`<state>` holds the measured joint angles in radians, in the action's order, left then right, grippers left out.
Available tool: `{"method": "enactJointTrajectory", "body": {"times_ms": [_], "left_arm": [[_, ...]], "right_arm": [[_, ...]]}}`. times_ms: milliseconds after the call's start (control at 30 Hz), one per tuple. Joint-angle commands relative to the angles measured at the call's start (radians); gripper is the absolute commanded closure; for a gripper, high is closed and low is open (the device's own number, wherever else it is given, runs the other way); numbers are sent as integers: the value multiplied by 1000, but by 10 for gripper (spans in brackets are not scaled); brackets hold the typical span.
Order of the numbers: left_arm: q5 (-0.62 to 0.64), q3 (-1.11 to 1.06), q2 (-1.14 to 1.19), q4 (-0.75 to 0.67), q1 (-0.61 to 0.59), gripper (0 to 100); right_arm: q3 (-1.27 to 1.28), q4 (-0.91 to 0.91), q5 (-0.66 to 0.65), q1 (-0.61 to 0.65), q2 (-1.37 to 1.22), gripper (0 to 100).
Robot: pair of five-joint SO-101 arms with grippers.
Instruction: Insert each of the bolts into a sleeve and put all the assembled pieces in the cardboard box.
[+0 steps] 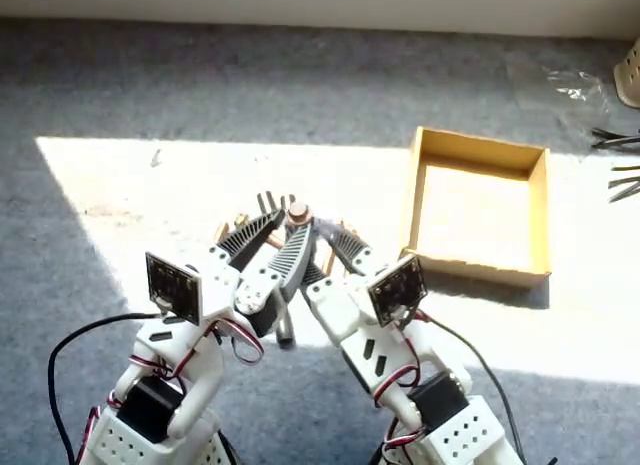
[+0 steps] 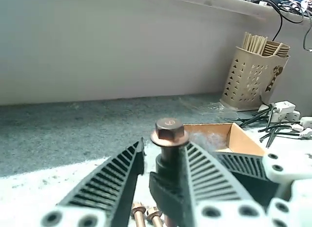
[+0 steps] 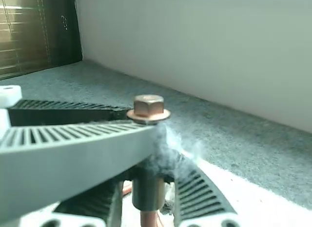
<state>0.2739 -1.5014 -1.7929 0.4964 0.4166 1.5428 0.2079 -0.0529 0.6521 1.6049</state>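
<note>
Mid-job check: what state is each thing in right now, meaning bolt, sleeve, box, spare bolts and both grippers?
bolt: seated in the sleeve, head up.
sleeve: upright, with the bolt's shaft showing below it.
right gripper: shut on the sleeve.
left gripper: at the sleeve, grip unclear.
cardboard box: open, nothing seen inside.
loose bolts: lying on the table, bare.

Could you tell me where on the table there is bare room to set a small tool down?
The tabletop left of the left gripper is bare, as is the far strip along the wall; the box is empty. The middle is crowded: the right gripper clamps the sleeve, with loose bolts just beyond.
</note>
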Motion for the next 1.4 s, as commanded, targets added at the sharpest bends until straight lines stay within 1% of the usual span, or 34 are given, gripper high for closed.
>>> {"method": "enactJointTrajectory", "body": {"times_ms": [0,233,367,467,600,700,900,967,1033,1100,1167,1300,1367], "left_arm": [[18,12,-10,0,4,857],[18,18,-12,-2,10,855],[18,58,-12,3,12,855],[18,96,-12,64,24,846],[18,137,-12,150,113,787],[18,151,-12,178,136,783],[17,157,-13,176,127,783],[21,180,-13,176,87,783],[25,216,-13,175,28,784],[25,239,-13,178,-30,807],[25,240,-13,176,-67,861],[21,239,-12,176,-84,976],[18,225,-12,178,-84,995]], "right_arm": [[-82,-4,11,-18,25,994],[-82,-4,11,-18,19,994],[-81,-4,11,-15,16,994],[-81,-4,11,-15,16,994],[-81,-4,11,-15,16,994],[-81,-4,11,-15,16,994],[-81,-2,11,-18,16,994],[-77,16,11,-19,16,994],[-76,81,9,-36,16,991],[-79,119,9,-50,16,990],[-79,131,9,-70,16,990],[-74,131,8,-117,16,989],[-79,147,-21,-163,16,989]]}}
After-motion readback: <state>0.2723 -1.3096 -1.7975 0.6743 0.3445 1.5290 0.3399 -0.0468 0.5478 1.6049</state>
